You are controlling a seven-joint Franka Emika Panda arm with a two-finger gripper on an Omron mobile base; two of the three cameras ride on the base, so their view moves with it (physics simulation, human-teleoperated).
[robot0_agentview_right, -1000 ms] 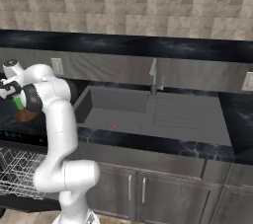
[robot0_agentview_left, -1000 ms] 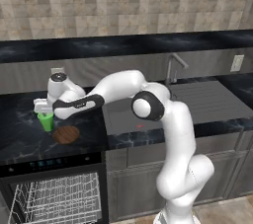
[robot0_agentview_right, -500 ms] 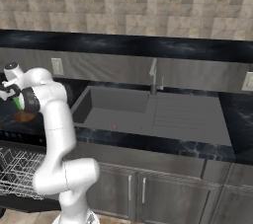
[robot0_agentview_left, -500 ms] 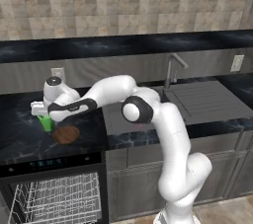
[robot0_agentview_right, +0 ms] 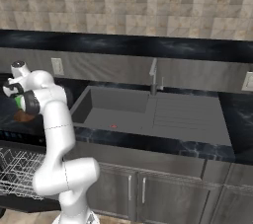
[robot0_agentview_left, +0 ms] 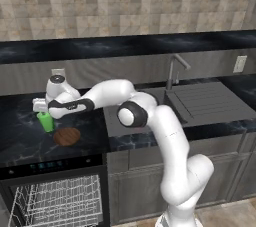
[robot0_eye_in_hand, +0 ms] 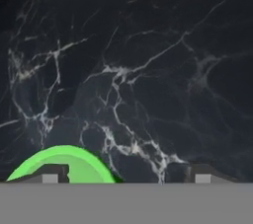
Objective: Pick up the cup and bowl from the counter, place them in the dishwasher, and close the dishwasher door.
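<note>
**Gripper over the cup, cup off to one side of the jaws**

Start at the left of the left base view: your gripper (robot0_agentview_left: 42, 107) sits low over the cup (robot0_agentview_left: 46, 121), which stands upright on the counter (robot0_agentview_left: 20, 136), near its back left. Just right of and in front of the cup lies the bowl (robot0_agentview_left: 66, 136), flat on the marble and apart from the cup. Below the counter edge the dishwasher (robot0_agentview_left: 55, 196) stands open, its white rack showing.

In the hand view, you see the two finger tips (robot0_eye_in_hand: 52, 174) well apart at the bottom edge, nothing between them but part of the cup's rim and black marble. The cup's green rim (robot0_eye_in_hand: 64, 164) lies at the left tip, not centred in the gap; the right tip has bare counter beside it. So the jaws are spread and hold nothing.

The relation your next move turns on: the cup lies toward the left-hand finger in that view. You would probably need to shift the hand that way until the rim sits midway, then lower. Close as it stands and one finger likely lands on the rim and tips the cup.

In the right base view the cup (robot0_agentview_right: 19, 102) is mostly hidden behind the arm.
</note>
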